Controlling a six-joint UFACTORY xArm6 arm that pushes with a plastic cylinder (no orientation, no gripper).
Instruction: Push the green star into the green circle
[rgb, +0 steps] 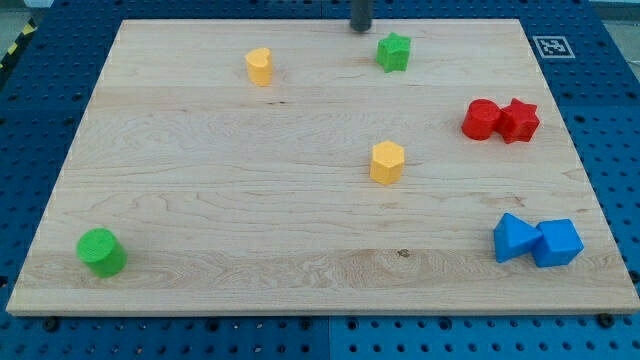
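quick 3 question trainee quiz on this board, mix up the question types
1. True or false: the green star touches the green circle.
2. Which pair sits touching at the view's right, upper part? A) two yellow blocks B) red circle and red star C) two green blocks
3. Fill in: my tip stands at the view's top, just to the ____ of the green star.

Key: 1 false, they lie far apart, at opposite corners of the board. 2 B. 3 left.
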